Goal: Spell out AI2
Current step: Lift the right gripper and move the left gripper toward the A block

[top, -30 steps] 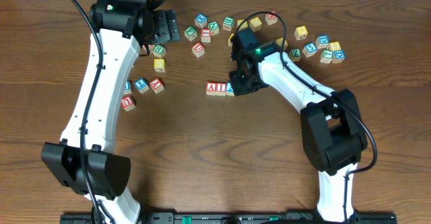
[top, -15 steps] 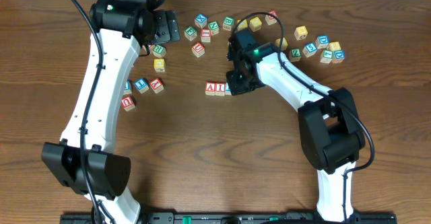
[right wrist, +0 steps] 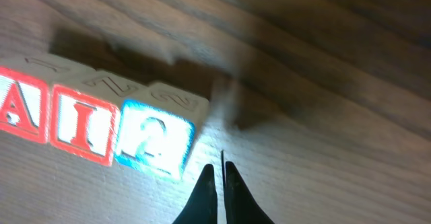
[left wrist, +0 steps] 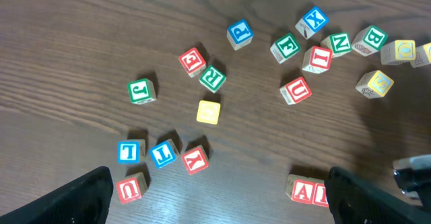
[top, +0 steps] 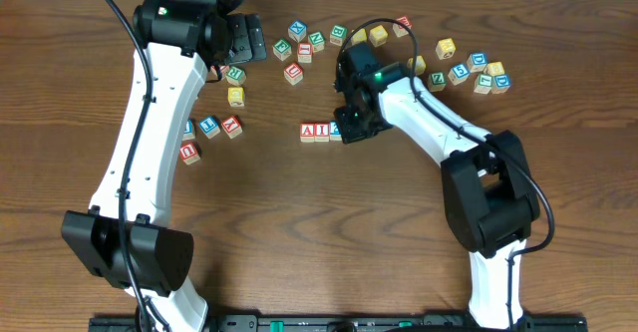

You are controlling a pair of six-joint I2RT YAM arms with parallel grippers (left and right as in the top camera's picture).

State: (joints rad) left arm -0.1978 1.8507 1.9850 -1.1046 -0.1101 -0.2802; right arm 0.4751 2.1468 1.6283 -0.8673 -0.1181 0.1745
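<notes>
The three cubes sit in a row near the middle of the brown wooden counter (top: 299,232). The red A cube (right wrist: 23,109) comes first, the red I cube (right wrist: 84,126) is next, and the blue 2 cube (right wrist: 153,140) is last. They touch side by side and read A, I, 2.

The right end effector (right wrist: 219,173) is pinched tight. Its two fingers are pressed together with nothing between them. The tips are down low by the counter, just beside the 2 cube, on the side away from the I cube. I cannot tell if they touch it. Seen from above, the right arm covers part of the 2 cube.

The left end effector (left wrist: 222,207) is spread wide and holds nothing. It hangs over the back left part of the counter. Under it lie loose cubes (left wrist: 296,89), like a plain yellow cube (left wrist: 209,112), a green J cube (left wrist: 140,90) and a red Y cube (left wrist: 195,159)
</notes>
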